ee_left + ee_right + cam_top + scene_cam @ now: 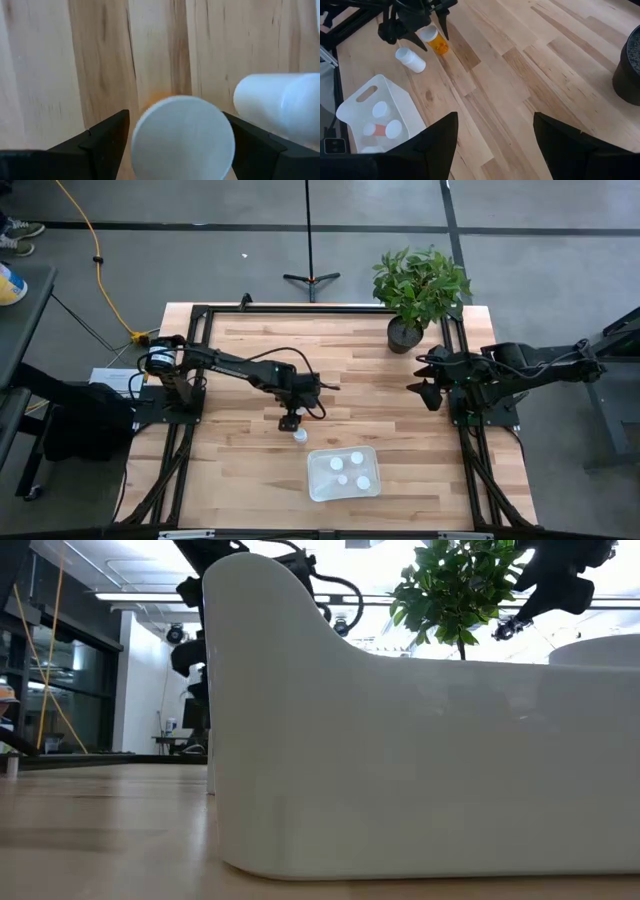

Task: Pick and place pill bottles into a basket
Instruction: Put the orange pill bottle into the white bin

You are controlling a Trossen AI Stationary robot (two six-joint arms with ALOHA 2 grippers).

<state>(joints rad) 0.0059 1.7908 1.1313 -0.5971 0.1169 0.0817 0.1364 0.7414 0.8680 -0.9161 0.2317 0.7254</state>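
My left gripper (pixel 290 420) is over the middle of the table, fingers pointing down, shut on an orange-tinged pill bottle (pixel 439 45) with a white cap (pixel 182 136). A white pill bottle (pixel 300 436) stands upright on the wood just beside it, toward the basket; it also shows in the left wrist view (pixel 280 107). The basket (pixel 343 473), a translucent white tray near the front edge, holds several white-capped bottles (pixel 380 109) standing cap up. My right gripper (pixel 425 380) is open and empty, at the table's right side. My left gripper pinches the orange bottle's white cap (pixel 150 150) between its two fingers, one on each side of the cap. The fingers (pixel 417 42) come from above, pointing down. The bottle is upright below them; whether its base is on the wood I cannot tell.
A potted plant in a black pot (pixel 405 332) stands at the table's far right. Black frame rails (pixel 200 360) run along both sides. The basket's wall (pixel 400 740) fills the low view. Bare wood lies between the two grippers.
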